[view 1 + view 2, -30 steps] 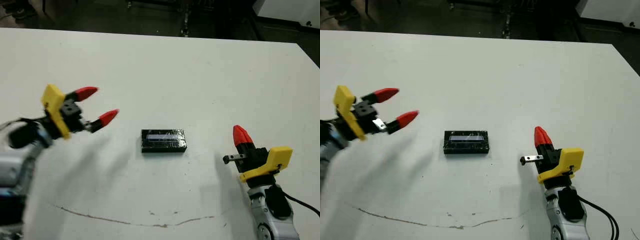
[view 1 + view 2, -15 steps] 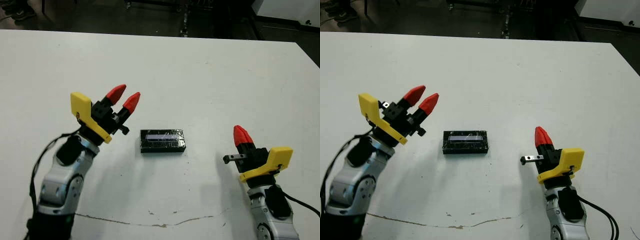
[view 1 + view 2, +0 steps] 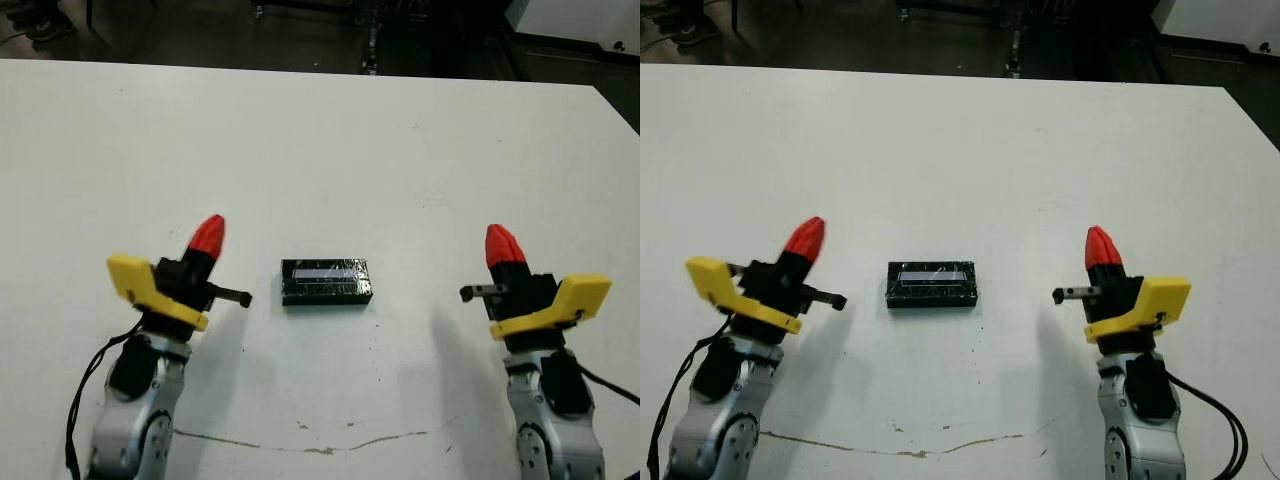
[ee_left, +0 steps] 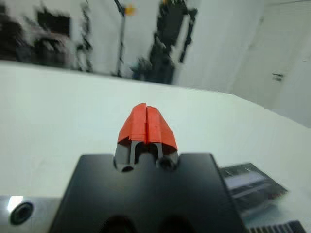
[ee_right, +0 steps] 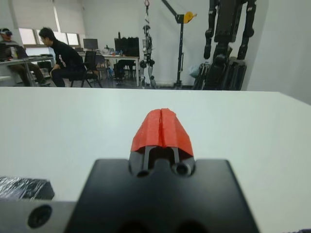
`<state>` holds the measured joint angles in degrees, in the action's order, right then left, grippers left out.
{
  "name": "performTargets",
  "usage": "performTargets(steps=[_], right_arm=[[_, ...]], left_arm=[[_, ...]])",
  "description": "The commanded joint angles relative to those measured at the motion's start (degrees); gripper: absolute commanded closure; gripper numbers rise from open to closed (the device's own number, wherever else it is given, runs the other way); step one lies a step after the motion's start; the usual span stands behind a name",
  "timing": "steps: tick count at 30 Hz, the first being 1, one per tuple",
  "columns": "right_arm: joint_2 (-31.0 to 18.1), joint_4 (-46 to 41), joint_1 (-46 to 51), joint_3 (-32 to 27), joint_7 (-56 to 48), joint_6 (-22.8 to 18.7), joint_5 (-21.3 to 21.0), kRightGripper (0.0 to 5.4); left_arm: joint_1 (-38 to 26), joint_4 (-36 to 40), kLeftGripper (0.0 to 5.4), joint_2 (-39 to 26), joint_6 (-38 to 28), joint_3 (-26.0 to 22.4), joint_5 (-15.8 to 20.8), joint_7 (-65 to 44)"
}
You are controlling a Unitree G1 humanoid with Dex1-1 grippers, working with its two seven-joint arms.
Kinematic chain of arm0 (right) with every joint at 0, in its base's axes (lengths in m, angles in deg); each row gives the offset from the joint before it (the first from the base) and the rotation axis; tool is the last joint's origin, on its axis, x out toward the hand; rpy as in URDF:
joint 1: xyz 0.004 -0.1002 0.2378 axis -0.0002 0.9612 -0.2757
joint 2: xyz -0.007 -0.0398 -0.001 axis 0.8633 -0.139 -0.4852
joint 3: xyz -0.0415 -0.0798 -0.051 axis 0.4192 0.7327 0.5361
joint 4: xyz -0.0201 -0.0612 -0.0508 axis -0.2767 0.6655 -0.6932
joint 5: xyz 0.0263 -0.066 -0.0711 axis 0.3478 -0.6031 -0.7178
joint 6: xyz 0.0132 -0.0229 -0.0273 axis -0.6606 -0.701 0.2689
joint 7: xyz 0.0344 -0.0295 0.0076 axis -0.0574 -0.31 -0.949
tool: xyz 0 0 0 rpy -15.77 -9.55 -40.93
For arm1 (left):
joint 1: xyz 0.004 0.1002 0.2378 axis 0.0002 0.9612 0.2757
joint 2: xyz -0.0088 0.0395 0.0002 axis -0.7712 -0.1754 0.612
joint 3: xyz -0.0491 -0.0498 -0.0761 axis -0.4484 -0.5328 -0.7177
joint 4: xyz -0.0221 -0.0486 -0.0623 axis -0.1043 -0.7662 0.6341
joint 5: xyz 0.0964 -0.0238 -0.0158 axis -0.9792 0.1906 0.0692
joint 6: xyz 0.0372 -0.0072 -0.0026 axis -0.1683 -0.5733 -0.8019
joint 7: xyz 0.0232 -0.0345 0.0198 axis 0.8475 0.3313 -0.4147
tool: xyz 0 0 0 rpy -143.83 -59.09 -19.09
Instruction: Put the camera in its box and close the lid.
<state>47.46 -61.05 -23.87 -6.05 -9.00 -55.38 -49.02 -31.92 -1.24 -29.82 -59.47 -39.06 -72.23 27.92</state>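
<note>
**Inspector:** Since the earlier frames the left gripper [image 3: 208, 234] has swung back from a raised, spread pose beside the lid [image 3: 326, 282] to a rest posture, its fingers [image 4: 146, 124] now clenched together and holding nothing. Right gripper [image 3: 503, 245] has lifted only slightly; its fingers [image 5: 162, 128] are likewise pressed together, empty.

**Supervisor:** And the task items?

**Inspector:** Lid sits flat on the box, lying on the tabltop [image 3: 320, 150] between the two sets of fingers, nearer the left ones, touching neither. No camera visible outside it; presumably enclosed.

**Supervisor:** Assessment?

**Inspector:** Both arms parked symmetrically either side. I judge the task complete, or nearly so.
</note>
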Motion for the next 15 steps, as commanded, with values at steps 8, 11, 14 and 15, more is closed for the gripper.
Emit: performTargets(steps=[8,11,14,15], right_arm=[[0.91,-1.47,-0.72,0.62,2.61,-1.53,-0.50,5.40],[1.01,-2.02,-0.45,1.37,3.09,-2.47,-1.04,5.40],[1.13,-2.42,-0.14,1.86,3.36,-3.12,-0.92,5.40],[1.20,-2.48,-0.05,1.98,3.45,-3.18,-0.90,5.40]], left_arm=[[1.26,-2.51,5.38,1.46,-3.62,-0.53,-5.05,5.94],[0.94,-3.33,5.38,1.99,-4.01,-0.39,-5.86,7.50],[0.73,-3.33,5.38,1.95,-3.64,-0.13,-5.96,7.80],[0.65,-3.21,5.38,1.97,-3.42,-0.07,-5.97,7.91]])
